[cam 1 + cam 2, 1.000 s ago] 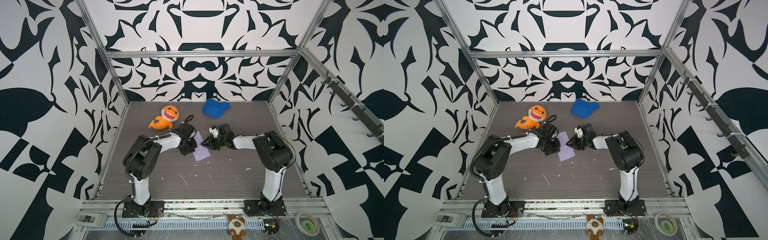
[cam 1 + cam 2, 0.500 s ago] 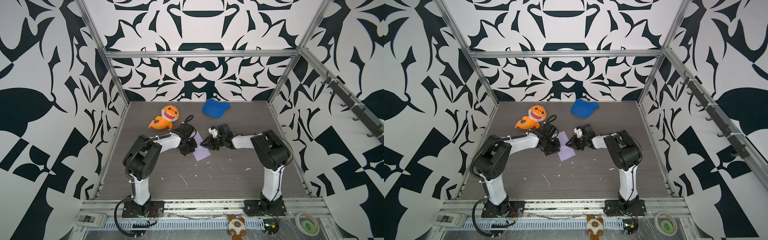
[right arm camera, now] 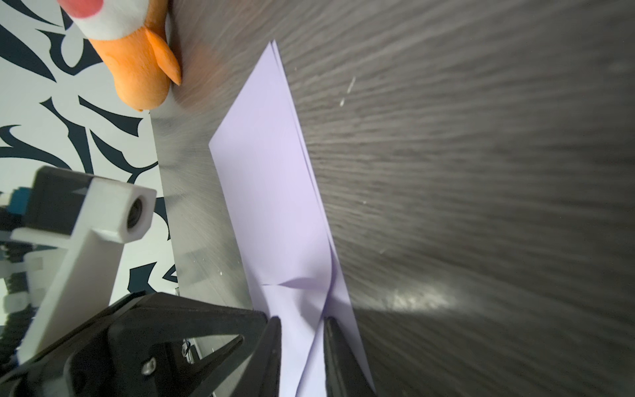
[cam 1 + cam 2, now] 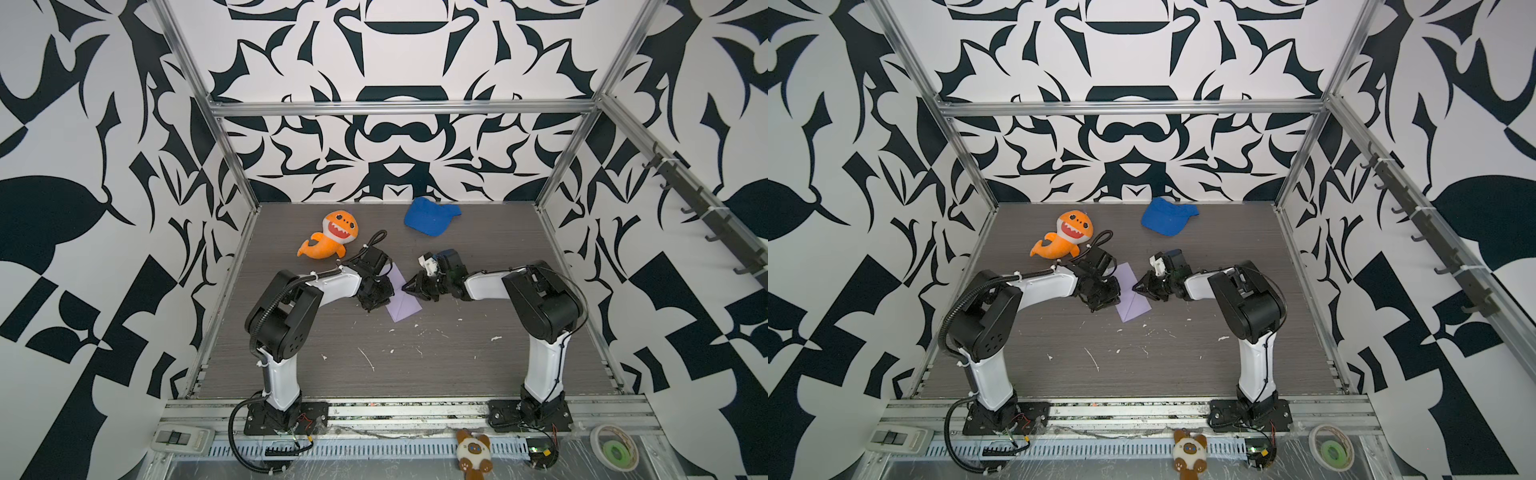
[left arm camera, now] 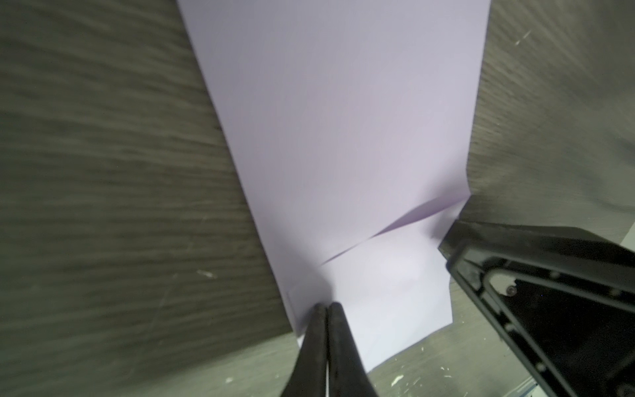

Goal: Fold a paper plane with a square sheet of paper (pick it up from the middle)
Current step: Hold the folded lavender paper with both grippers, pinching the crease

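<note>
Now the sheet of paper point(image 4: 402, 302), pale purple and partly folded, lies flat on the grey table point(image 4: 415, 365), about in the middle between the two arms. The left claw point(image 5: 326, 309) is closed, with its two tips pressed together and resting on one edge of the paper near a corner. The right claw point(image 3: 300, 326) is open only a little. A raised fold of the paper stands between its fingers point(image 3: 335, 347), but I cannot tell if they squeeze it. An orange toy shark point(image 4: 332, 237) and a blue cap point(image 4: 430, 216) lie farther back, apart from the paper.
</note>
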Controlling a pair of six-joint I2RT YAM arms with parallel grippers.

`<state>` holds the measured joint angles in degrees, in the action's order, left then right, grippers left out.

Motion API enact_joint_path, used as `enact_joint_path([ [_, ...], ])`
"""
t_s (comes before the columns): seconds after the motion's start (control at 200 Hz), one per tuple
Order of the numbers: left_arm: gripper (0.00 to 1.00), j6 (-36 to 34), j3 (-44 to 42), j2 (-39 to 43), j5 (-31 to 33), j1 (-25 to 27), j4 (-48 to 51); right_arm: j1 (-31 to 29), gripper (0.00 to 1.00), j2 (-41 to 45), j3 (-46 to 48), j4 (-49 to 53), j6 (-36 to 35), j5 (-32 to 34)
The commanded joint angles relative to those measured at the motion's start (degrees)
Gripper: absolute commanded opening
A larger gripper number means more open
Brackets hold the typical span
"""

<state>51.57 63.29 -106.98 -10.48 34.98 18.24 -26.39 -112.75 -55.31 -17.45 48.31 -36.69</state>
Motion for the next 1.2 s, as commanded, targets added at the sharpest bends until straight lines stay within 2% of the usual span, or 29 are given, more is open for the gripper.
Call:
enact_joint_path([
  [0.0, 0.07, 0.5, -2.5, -1.8, 2.5, -0.2, 3.0, 0.3, 0.25, 1.3, 0.3, -1.8, 0.9, 0.6],
  [0.26, 0.07, 0.8, -2.8, -1.9, 2.1, -0.4, 2.6, -1.3, 0.21, 0.1, -0.1, -3.2, 1.4, -3.4],
  [0.48, 0.07, 1.1, -2.8, -1.9, 1.7, -0.6, 2.2, -1.5, 0.21, 0.0, 0.9, -3.3, 1.8, -3.1],
  [0.765, 0.07, 1.1, -3.3, -1.6, 1.8, -0.8, 2.3, -0.1, 0.27, 2.8, 3.1, -3.1, 1.7, 0.7],
  [1.04, 0.07, 1.1, -3.4, -1.8, 1.9, -0.9, 2.2, 0.4, 0.27, 2.1, 3.7, -4.6, 3.3, 1.1],
  [1.195, 0.07, 1.0, -3.4, -1.6, 1.6, -0.9, 2.1, 0.2, 0.24, 0.8, 2.4, -4.7, 3.4, -1.3],
])
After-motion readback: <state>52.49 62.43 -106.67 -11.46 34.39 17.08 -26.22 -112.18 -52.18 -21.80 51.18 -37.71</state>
